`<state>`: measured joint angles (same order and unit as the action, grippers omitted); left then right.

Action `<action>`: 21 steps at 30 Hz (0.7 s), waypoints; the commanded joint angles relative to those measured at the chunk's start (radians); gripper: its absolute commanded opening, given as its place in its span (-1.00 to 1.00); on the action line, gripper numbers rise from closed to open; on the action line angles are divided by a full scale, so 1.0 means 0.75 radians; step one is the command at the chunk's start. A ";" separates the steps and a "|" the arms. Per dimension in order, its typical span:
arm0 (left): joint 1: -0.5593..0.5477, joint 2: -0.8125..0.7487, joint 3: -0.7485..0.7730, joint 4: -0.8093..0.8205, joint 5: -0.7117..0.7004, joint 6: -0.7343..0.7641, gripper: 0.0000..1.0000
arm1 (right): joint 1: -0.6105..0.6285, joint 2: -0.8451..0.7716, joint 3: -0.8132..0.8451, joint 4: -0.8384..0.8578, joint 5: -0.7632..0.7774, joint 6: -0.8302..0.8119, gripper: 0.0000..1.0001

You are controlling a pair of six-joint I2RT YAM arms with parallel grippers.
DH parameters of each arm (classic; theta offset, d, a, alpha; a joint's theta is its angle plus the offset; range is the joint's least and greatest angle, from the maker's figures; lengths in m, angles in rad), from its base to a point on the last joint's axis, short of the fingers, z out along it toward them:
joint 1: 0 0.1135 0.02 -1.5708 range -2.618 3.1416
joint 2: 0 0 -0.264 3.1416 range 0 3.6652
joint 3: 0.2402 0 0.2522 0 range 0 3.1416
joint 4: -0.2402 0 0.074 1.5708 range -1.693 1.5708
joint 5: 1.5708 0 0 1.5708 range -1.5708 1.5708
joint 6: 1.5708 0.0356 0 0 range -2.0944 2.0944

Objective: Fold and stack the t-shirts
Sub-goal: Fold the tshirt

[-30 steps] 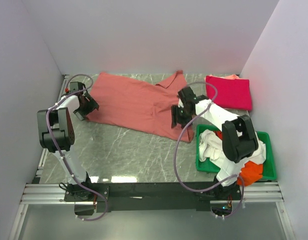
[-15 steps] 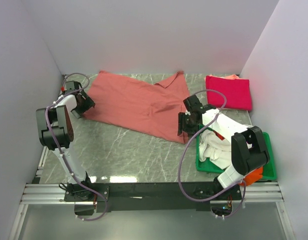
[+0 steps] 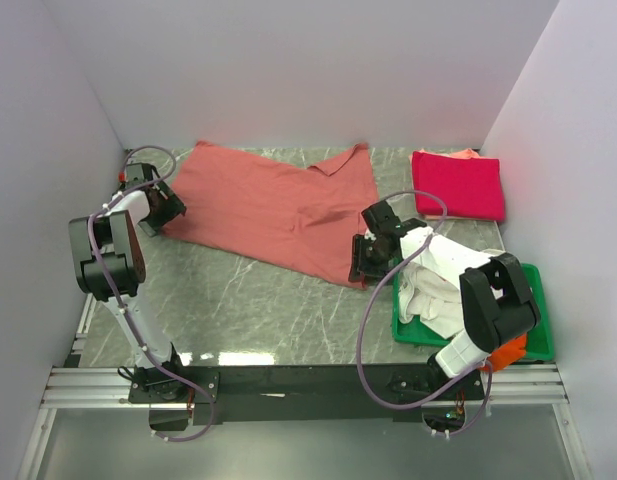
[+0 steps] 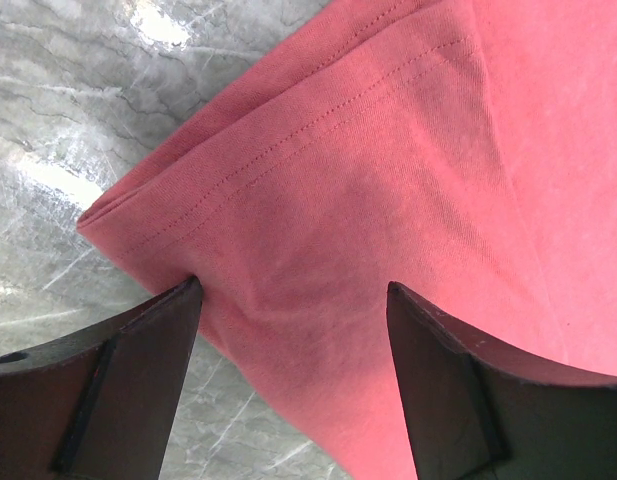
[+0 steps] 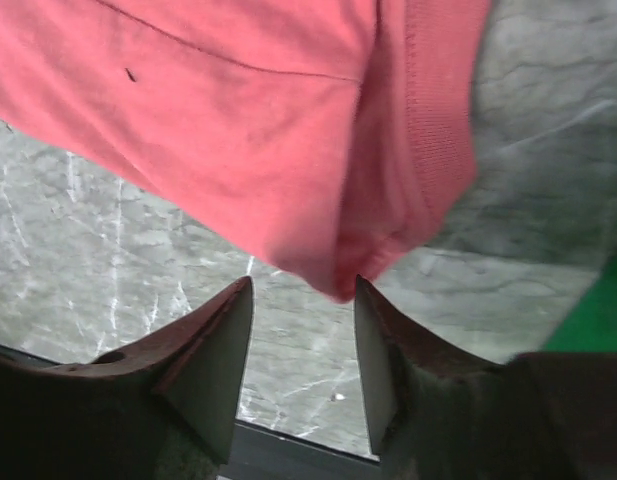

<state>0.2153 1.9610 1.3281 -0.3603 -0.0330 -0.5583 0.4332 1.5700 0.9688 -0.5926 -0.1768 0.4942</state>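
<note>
A large salmon-red t-shirt (image 3: 278, 205) lies spread flat across the back of the table. My left gripper (image 3: 154, 211) is open at its left corner, and in the left wrist view the gripper (image 4: 293, 285) has the hemmed corner (image 4: 318, 230) lying between its two fingers. My right gripper (image 3: 367, 262) is at the shirt's near right corner. It is open in the right wrist view (image 5: 303, 285), with the cloth tip (image 5: 338, 270) just at the finger ends and bare table between the jaws. A crimson-pink t-shirt (image 3: 458, 183) lies folded at the back right.
A green tray (image 3: 538, 290) at the right front holds a crumpled white t-shirt (image 3: 428, 285) and an orange one (image 3: 506, 345); my right arm reaches over it. White walls close in the left, back and right sides. The table is grey marble (image 3: 258, 300).
My right gripper moved toward the front along the salmon shirt's right edge to its near corner, and its jaws have narrowed. The left gripper shifted slightly to the left at the left corner.
</note>
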 commanded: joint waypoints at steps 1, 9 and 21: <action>0.024 0.065 -0.022 -0.037 0.009 0.035 0.63 | 0.024 0.013 -0.028 0.060 -0.008 0.053 0.02; 0.063 0.077 -0.012 -0.035 0.032 0.024 0.63 | 0.038 0.056 -0.091 0.091 0.064 0.128 -0.17; 0.077 0.069 0.009 -0.043 -0.099 0.102 0.63 | 0.038 0.181 0.003 0.058 0.090 0.116 -0.88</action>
<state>0.2501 1.9766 1.3468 -0.3519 -0.0288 -0.5308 0.4541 1.6638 0.9367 -0.5438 -0.1509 0.5861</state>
